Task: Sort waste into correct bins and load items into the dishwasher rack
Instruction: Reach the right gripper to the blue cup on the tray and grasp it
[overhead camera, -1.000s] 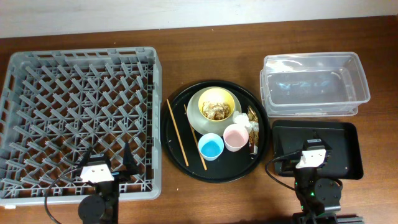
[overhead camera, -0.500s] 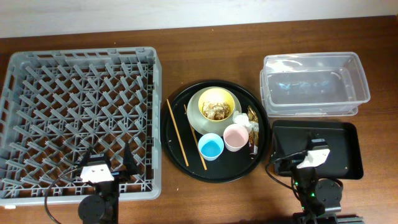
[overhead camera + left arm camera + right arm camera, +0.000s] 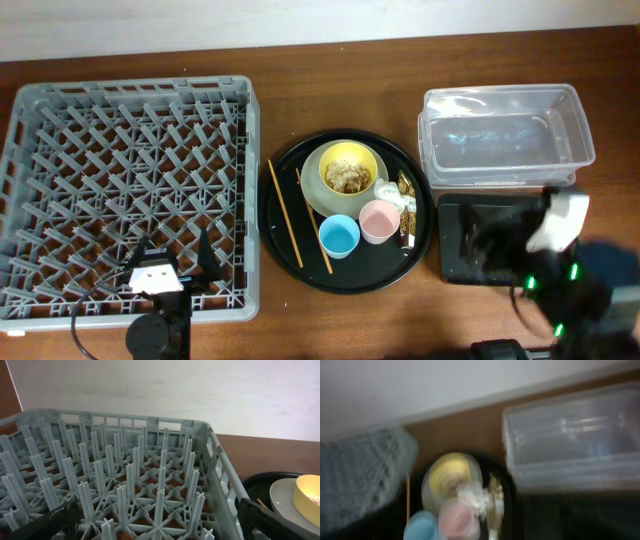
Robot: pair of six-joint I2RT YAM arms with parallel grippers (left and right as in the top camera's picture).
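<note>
The grey dishwasher rack [image 3: 120, 190] fills the left side. A round black tray [image 3: 345, 278] in the middle holds a yellow bowl [image 3: 347, 165] with tan food scraps [image 3: 348, 178] on a pale plate [image 3: 310, 188]. It also holds a blue cup [image 3: 339, 236], a pink cup [image 3: 378, 220], a white tissue [image 3: 391, 194], a gold-brown wrapper [image 3: 406, 208] and two chopsticks [image 3: 284, 212]. The clear tub [image 3: 505, 135] and the black rectangular tray [image 3: 478, 240] are on the right. My left gripper [image 3: 160, 527] is open and empty over the rack's near edge. My right gripper [image 3: 548, 228] is a blur over the black tray.
The right wrist view is blurred; it shows the bowl [image 3: 449, 474], the pink cup [image 3: 457, 520], the blue cup [image 3: 422, 525] and the clear tub [image 3: 570, 435], and my own fingers as dark blurs. A pale wall runs behind the table.
My right arm has lifted and swung to the right over the black rectangular tray, now blurred with motion. The left arm and all the objects have not moved.
</note>
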